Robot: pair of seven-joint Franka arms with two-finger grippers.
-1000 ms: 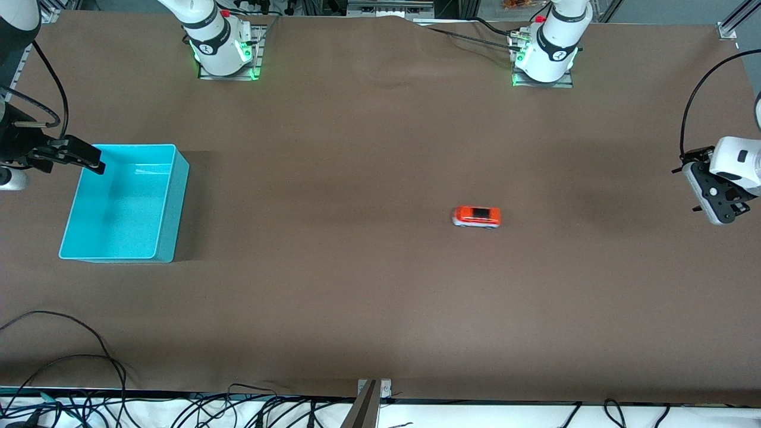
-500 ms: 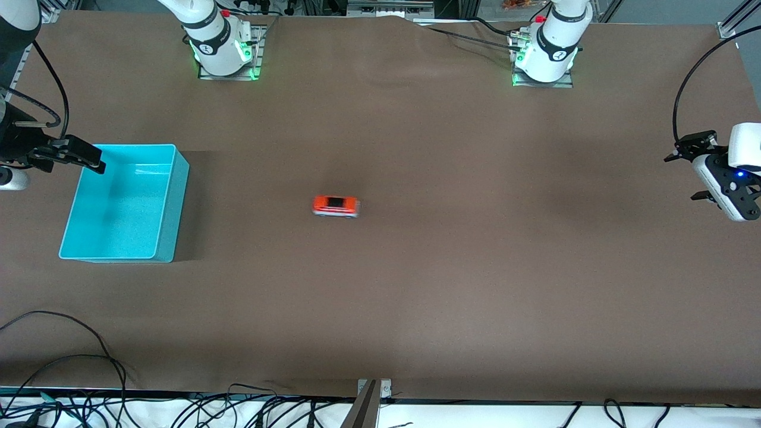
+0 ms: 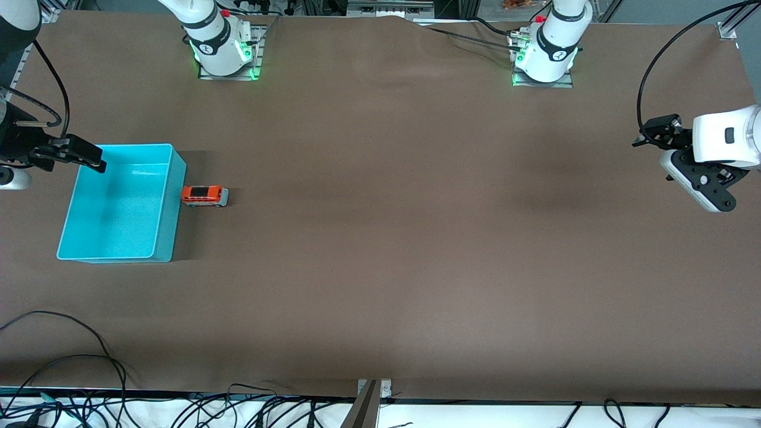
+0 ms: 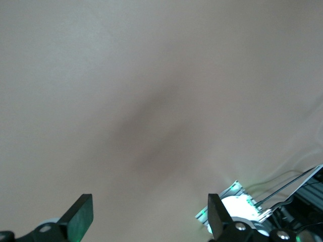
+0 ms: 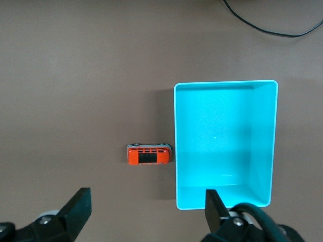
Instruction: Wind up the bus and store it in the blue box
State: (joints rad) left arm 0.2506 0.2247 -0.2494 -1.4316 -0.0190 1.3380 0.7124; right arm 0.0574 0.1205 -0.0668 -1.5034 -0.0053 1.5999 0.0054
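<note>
The small orange-red bus [image 3: 204, 195] stands on the brown table, its end touching the outer wall of the blue box [image 3: 119, 208] on the side toward the left arm's end. The box is empty. My right gripper [image 3: 83, 156] hangs open and empty above the box's corner at the right arm's end. Its wrist view shows the open right gripper [image 5: 146, 204], the bus [image 5: 148, 154] and the box [image 5: 222, 136] below. My left gripper [image 3: 654, 132] is open and empty, up in the air at the left arm's end of the table. In its wrist view the left gripper [image 4: 149, 214] is over bare table only.
The two arm bases [image 3: 221, 50] [image 3: 544, 53] stand along the table's edge farthest from the front camera. Loose cables [image 3: 71, 368] lie at the near edge. A black cable [image 5: 272, 27] shows in the right wrist view.
The bus has rolled across the table from the left arm's side to the blue box and stopped against its wall. The left gripper has lifted and swung. The right arm has not moved.
</note>
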